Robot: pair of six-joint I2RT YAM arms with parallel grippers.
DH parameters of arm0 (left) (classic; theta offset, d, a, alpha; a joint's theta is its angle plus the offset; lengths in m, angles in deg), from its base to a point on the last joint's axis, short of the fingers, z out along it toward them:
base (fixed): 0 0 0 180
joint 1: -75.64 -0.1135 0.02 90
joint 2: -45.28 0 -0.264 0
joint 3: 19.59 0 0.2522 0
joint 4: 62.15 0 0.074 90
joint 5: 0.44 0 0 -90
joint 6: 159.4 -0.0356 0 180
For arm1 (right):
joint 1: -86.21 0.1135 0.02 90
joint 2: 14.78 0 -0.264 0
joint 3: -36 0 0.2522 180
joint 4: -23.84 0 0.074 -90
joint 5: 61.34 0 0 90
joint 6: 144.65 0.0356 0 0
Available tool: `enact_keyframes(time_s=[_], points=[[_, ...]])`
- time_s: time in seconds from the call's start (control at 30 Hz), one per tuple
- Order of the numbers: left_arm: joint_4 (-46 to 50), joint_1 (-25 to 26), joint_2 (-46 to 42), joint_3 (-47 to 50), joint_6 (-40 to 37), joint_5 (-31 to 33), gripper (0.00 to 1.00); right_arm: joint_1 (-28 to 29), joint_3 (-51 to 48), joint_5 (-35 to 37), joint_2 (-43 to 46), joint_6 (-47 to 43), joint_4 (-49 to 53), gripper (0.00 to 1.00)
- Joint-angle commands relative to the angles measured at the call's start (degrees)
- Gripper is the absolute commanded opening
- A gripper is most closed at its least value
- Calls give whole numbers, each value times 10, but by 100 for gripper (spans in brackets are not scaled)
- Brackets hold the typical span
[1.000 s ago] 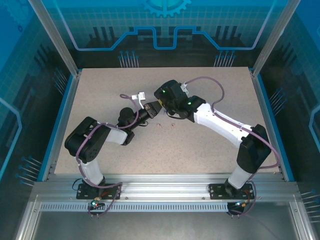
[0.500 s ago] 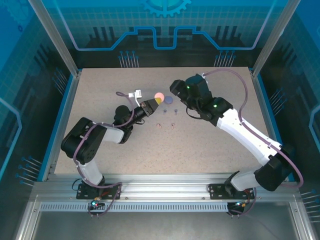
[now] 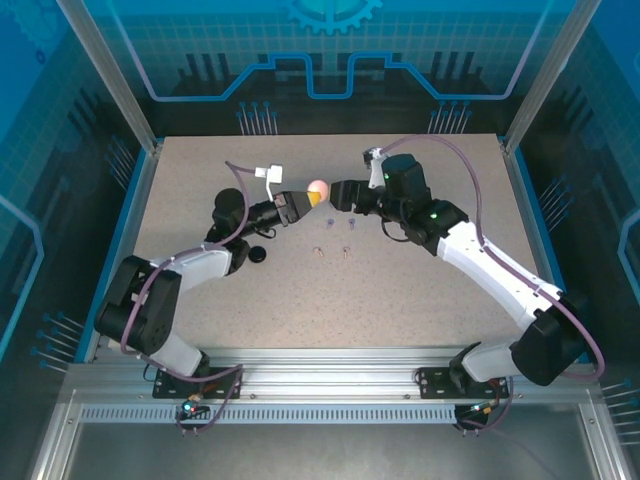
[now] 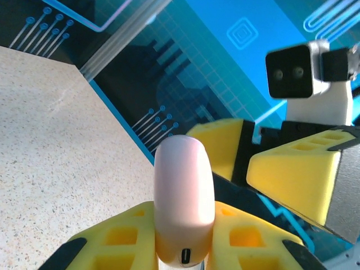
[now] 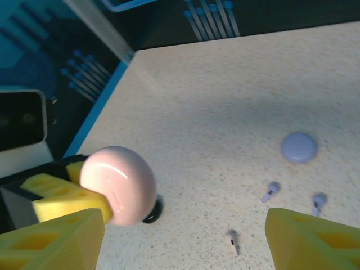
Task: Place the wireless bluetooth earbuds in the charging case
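top external view: left hand (image 3: 306,199) has raised the pink case (image 3: 318,189), pinched tight, off the desk (image 3: 420,290). right hand (image 3: 334,196), spread wide, has swung back up beside it. earbuds (image 3: 320,250) lie on the desk below, none loaded; opening the lid looks next.

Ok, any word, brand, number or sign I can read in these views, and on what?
No words, brands or numbers can be read anywhere.
Signs only, no text: a gear outline on the blue back wall, and a nested-squares symbol on blue wall print in the left wrist view.
The pink case and the purple case show no marking; anything finer is too small to tell.
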Motion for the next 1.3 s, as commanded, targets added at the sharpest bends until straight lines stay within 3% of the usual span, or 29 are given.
enact_keyframes(time_s=[0.0,0.2,0.53,0.8,1.0,1.27], points=[[78,-5,-22,-30,-54,-62,0,-18,-9,-97,13,-72,-51,75],[129,-6,-34,-52,-78,-76,0,-24,-9,-136,-1,-82,-59,74],[147,-6,-46,-62,-80,-81,0,-26,-20,-132,-48,-62,-86,67],[156,-6,-60,-62,-86,-80,0,-60,-65,-106,-63,-21,-119,59],[156,-6,-57,-62,-86,-76,0,-77,-106,-112,-47,-1,-141,59],[144,-6,-48,-56,-83,-76,0,-90,-140,-194,-2,14,-191,59]])
